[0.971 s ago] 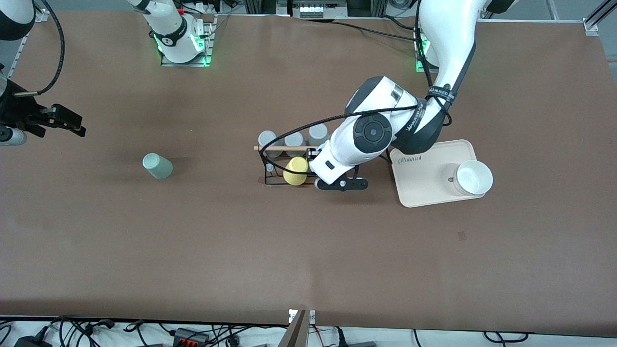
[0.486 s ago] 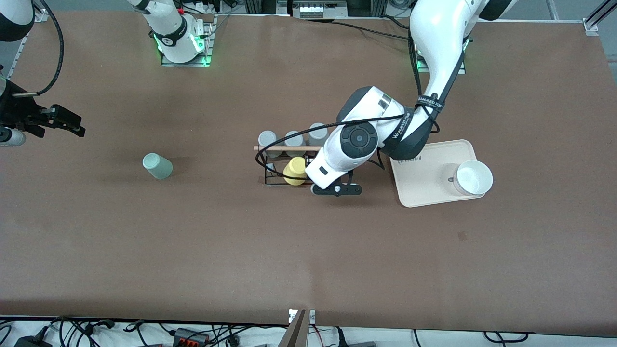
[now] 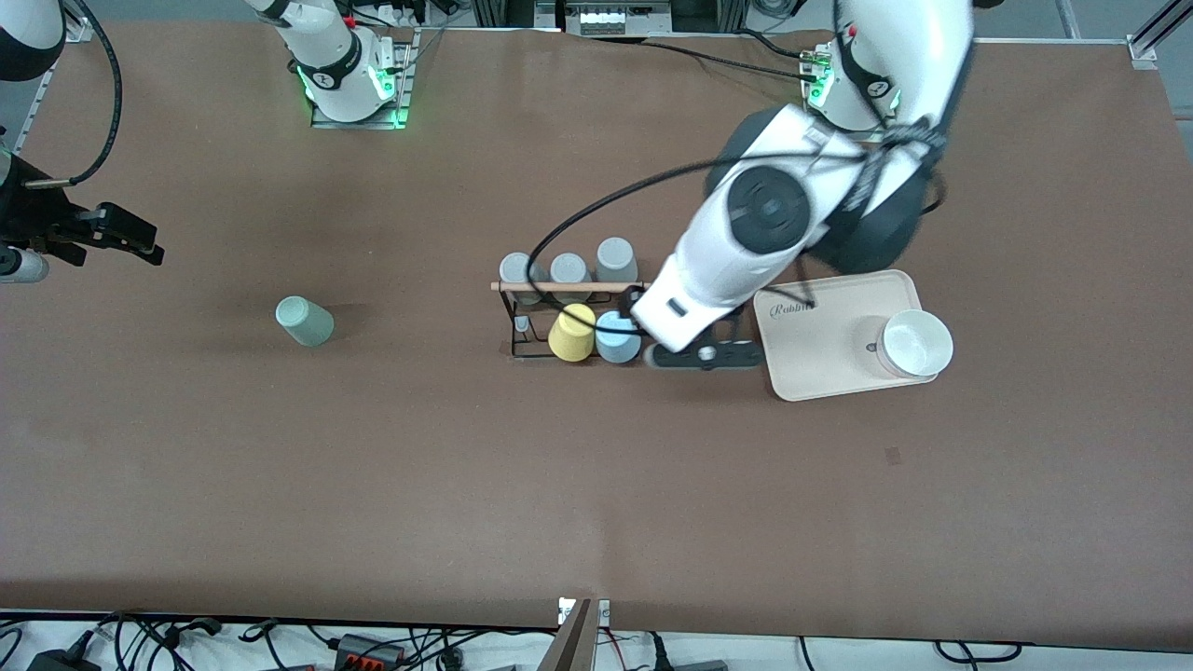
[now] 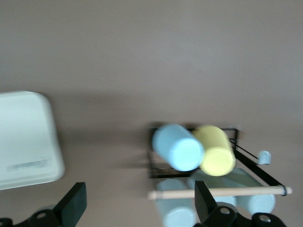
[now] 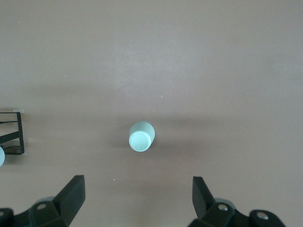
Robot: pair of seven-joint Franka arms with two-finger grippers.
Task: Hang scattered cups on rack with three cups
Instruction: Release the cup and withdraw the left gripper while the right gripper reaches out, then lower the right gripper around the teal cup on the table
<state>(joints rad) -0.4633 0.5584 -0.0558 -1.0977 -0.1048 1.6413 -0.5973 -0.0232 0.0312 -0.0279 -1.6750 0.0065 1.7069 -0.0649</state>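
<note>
A robot lab: two white arms bolted to a brown tabletop (image 3: 373,466), cables (image 3: 168,638) along its edge

Matt plastic blue cup (image 3: 618,337) on black wire rack (image 3: 518,328) with wooden rod (image 3: 559,287).

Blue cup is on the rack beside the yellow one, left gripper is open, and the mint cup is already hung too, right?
Not quite: the mint cup stands alone on the table toward the right arm's end, as the front view shows. The blue cup is on the rack beside the yellow cup, and the left gripper is open.
</note>
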